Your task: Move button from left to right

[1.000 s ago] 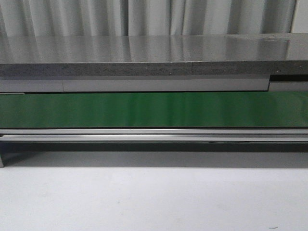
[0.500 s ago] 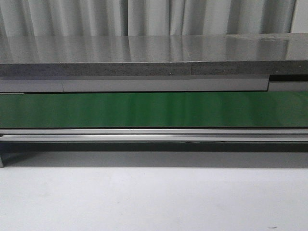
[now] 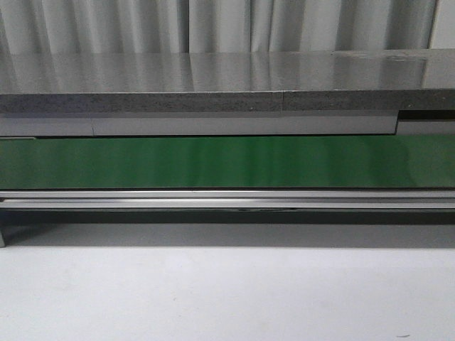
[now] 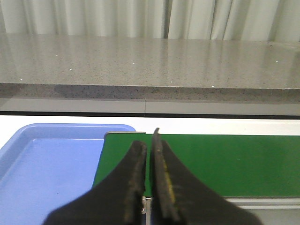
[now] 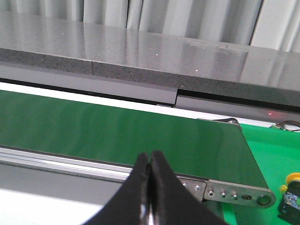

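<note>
A button (image 5: pixel 290 190) with a yellow round head and a black body with a bluish block shows only at the edge of the right wrist view. It lies on a green surface past the belt's end, partly cut off. My right gripper (image 5: pixel 150 155) is shut and empty, above the near rail of the green conveyor belt (image 5: pixel 117 133), well apart from the button. My left gripper (image 4: pixel 147 140) is shut with only a thin slit between the fingers and holds nothing. It hovers over the belt's other end (image 4: pixel 225 161), beside a blue tray (image 4: pixel 47 159). Neither gripper shows in the front view.
The green belt (image 3: pixel 227 162) runs across the front view, with a metal rail (image 3: pixel 227 199) before it and a grey stone ledge (image 3: pixel 213 82) behind. White tabletop (image 3: pixel 227 291) lies in front. The blue tray's visible part holds nothing. A metal end bracket (image 5: pixel 239 192) closes the belt near the button.
</note>
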Controlling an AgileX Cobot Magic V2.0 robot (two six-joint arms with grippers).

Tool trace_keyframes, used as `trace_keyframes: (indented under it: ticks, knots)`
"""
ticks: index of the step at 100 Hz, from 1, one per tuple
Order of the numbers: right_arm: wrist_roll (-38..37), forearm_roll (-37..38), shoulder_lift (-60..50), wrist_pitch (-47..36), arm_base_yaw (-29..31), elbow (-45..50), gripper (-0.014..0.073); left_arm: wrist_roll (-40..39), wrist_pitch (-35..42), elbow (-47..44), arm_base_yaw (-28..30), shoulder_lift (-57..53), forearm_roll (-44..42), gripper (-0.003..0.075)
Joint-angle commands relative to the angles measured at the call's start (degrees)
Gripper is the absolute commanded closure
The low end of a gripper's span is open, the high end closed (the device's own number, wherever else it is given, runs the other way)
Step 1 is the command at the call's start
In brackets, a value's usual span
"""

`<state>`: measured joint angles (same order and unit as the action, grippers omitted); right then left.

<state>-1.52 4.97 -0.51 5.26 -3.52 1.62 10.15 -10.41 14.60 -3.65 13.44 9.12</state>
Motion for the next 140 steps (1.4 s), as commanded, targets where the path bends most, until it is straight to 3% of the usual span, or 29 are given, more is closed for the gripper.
trace_keyframes:
  ticks: [1,114,140]
  knots:
    - [-0.13,0.12,-0.68,-4.96,0.09,0.09,0.0662,-0.17,4.79,1.52,-0.52,0.50,0.63,0.0715]
    - [-0.13,0.12,-0.68,-4.96,0.09,0.09,0.0662,-0.17,5.64,1.52,-0.52,0.50,0.63,0.0715]
    - [-0.13,0.12,-0.68,-4.96,0.09,0.09,0.0662,-4.13,9.87,-2.35,-0.52,-1.76,-5.23,0.0715]
